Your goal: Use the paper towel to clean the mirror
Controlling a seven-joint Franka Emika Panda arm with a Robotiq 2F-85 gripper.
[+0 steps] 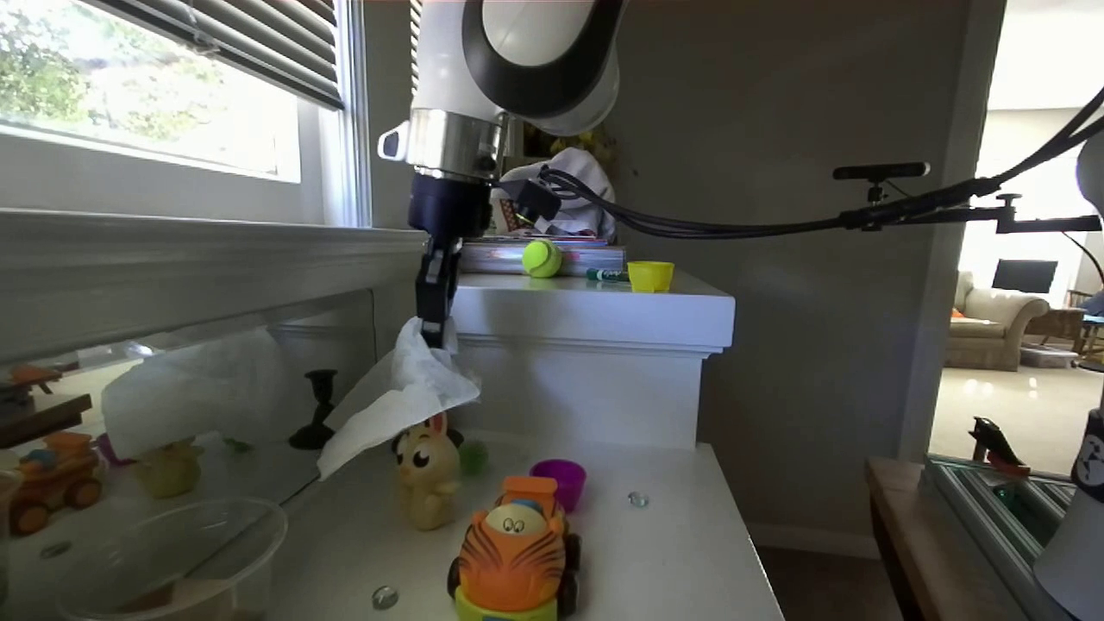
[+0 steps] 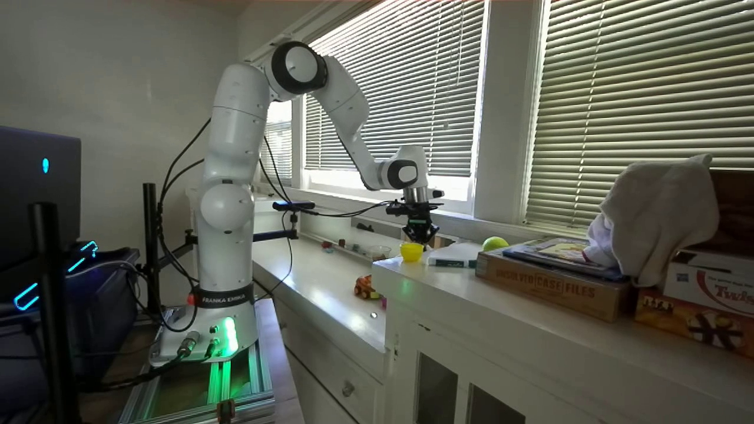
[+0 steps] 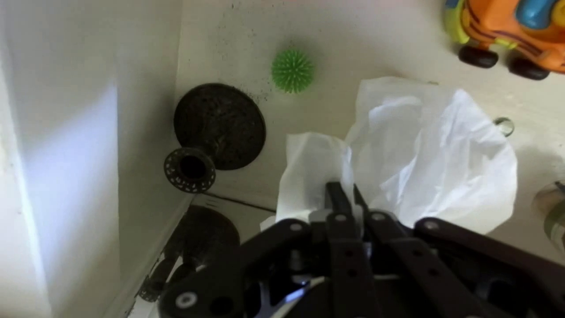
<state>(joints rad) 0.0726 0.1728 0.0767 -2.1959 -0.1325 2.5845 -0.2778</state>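
Observation:
A thin white paper towel (image 1: 410,392) hangs from my gripper (image 1: 436,332) above the white counter. The wrist view shows the towel (image 3: 428,163) pinched between the two closed fingertips (image 3: 346,194), spreading out on both sides. The mirror (image 1: 297,354) stands along the back of the counter and reflects the towel and toys in an exterior view. The gripper and towel are close to the mirror; contact cannot be told. A strip of mirror (image 3: 252,219) also shows in the wrist view. In an exterior view the gripper (image 2: 420,234) is small behind the raised ledge, its fingertips unclear.
A toy rabbit (image 1: 429,479), orange toy car (image 1: 509,552), purple cup (image 1: 562,485) and clear tub (image 1: 172,552) stand on the counter. A dark candlestick (image 3: 220,123) and green spiky ball (image 3: 292,70) are near the corner. A raised ledge (image 1: 595,312) bears a yellow cup (image 1: 650,276).

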